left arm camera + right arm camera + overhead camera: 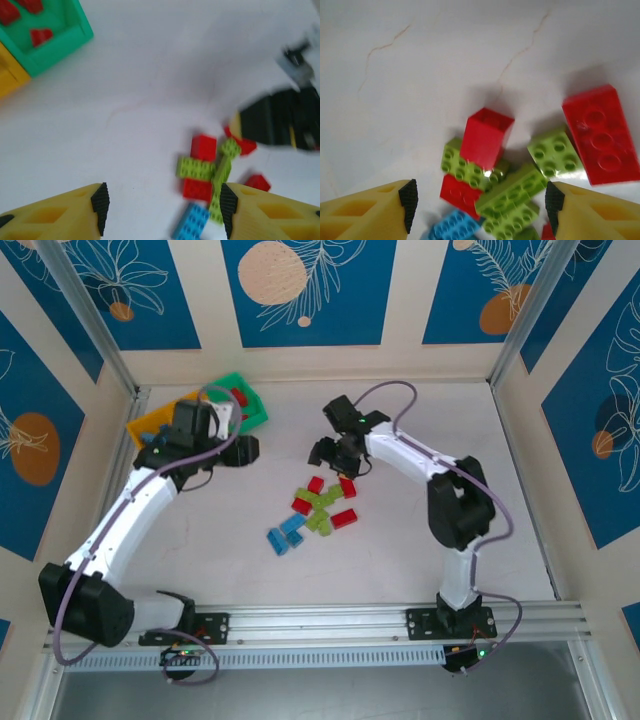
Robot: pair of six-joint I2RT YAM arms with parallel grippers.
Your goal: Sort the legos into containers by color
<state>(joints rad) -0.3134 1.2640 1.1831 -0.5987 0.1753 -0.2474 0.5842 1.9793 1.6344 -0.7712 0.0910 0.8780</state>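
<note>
Loose legos (315, 505) in red, lime green and blue lie clustered mid-table. The containers sit at the back left: a green bin (258, 412) with red bricks in it and a yellow bin (155, 426) beside it. My left gripper (250, 448) hovers open between the bins and the pile. The left wrist view has its gripper (164, 210) empty, with the green bin (60, 52) far left and a blurred lime brick (222, 175) near the right pad. My right gripper (335, 454) is open above the pile's far edge, and the right wrist view shows this gripper (481, 204) over a red brick (487, 137) stacked on lime ones.
A large red brick (601, 134) and a square lime brick (555, 152) lie to the right of the stack, and a blue brick (452, 226) lies near its lower left. The right arm's black gripper body (280, 120) is close to the pile. Walls enclose the table.
</note>
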